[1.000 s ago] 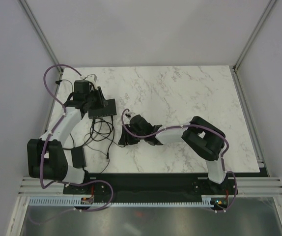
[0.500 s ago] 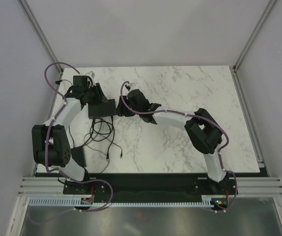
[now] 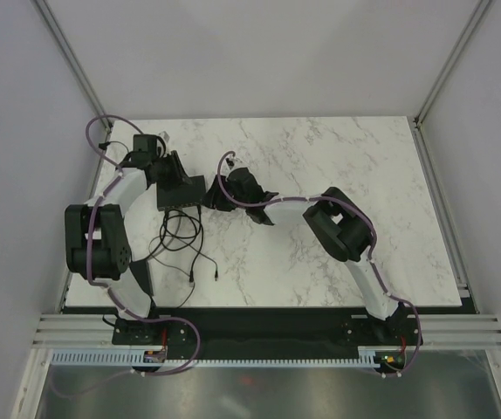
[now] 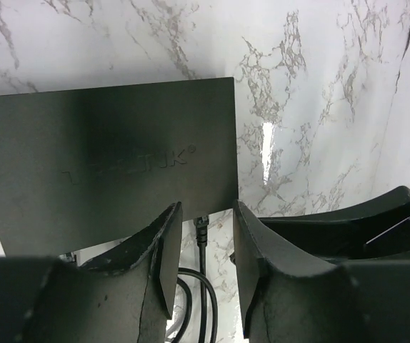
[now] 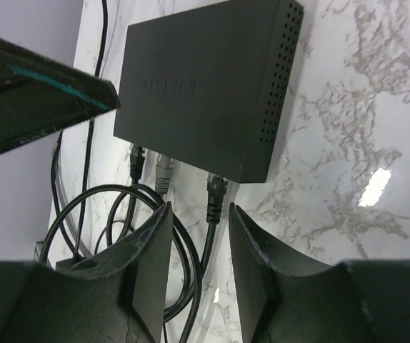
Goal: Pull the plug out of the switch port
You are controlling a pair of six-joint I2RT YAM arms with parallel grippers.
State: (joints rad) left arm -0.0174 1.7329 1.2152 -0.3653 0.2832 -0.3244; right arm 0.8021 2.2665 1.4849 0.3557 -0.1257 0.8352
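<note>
- The ports are hidden beneath the switch (image 3: 181, 192); three plugs (image 5: 216, 190) show along its edge.
- The switch sits at the 9 o'clock side of the counter (image 3: 338, 157), long axis 9-to-3, ports facing 6.
- Half-open, gripping nothing: left fingers (image 4: 163, 250), right fingers (image 5: 155, 250).

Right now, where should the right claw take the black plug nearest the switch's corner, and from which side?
Grip the plug by its moulded body just outside the switch, coming from the port edge with the right claw straddling it; it juts straight out, cable trailing away.
</note>
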